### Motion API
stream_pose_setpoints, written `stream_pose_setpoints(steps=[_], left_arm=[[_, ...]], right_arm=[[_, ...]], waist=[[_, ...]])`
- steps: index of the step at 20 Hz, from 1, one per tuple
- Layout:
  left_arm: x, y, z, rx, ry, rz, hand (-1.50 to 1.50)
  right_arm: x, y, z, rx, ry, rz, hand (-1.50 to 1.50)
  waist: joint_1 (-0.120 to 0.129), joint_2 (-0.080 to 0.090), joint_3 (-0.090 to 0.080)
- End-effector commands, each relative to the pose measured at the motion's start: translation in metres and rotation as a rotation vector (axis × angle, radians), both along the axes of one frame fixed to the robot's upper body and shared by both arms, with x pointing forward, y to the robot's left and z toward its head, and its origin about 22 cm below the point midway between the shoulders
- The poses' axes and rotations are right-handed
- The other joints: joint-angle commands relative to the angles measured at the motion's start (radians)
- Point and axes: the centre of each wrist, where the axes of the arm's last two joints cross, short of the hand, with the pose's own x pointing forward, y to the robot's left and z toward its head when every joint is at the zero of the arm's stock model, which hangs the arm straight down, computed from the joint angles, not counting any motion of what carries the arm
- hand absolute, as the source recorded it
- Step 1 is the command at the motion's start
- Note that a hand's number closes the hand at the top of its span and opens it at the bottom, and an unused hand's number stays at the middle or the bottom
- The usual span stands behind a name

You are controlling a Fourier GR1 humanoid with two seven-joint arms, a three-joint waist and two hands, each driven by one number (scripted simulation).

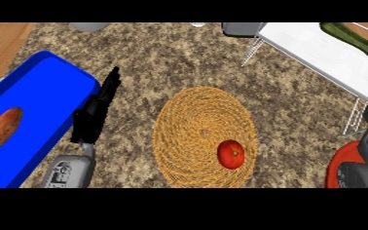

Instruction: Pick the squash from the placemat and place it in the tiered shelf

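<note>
Bearing surface: speckled brown stone counter (144, 53), filling nearly the whole view.

Lying directly on it:
- round woven straw-coloured placemat (194, 122), centre, towards the near edge;
- blue rounded rectangular tray (43, 83), far left, set at a slant, partly cut off;
- white flat-topped tiered shelf (309, 46), upper right, its thin wire legs standing on the stone;
- red-and-dark rounded object (348, 168), lower right corner, partly cut off.

A kitchen, by its speckled stone counter (179, 58), woven placemat (193, 119) and white shelf (316, 48).
</note>
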Motion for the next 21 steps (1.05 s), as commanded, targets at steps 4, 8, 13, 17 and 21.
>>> stream_pose_setpoints(steps=[4,8,13,17,21], left_arm=[[-0.005,0.001,0.006,0.004,-0.005,0.008,0.0],[0.0,0.016,0.002,0.01,0.007,0.038,0.0],[-0.014,0.005,-0.014,0.012,0.02,0.04,0.0],[-0.007,0.009,-0.015,-0.003,0.031,0.053,0.0],[-0.017,0.019,-0.01,-0.008,0.038,0.037,0.0]], right_arm=[[-0.061,-0.001,0.029,0.169,-0.183,-0.127,-1.5],[-0.104,0.005,0.031,0.293,-0.131,-0.121,-1.5],[-0.16,0.002,0.008,0.349,-0.041,-0.114,-1.5],[-0.199,0.012,-0.003,0.354,0.068,-0.11,-1.5],[-0.243,0.014,-0.011,0.375,0.036,-0.087,-1.5]], waist=[[-0.011,-0.008,0.0],[-0.041,-0.018,-0.001],[-0.05,-0.021,0.0],[-0.06,-0.019,-0.002],[-0.058,-0.031,-0.002]])
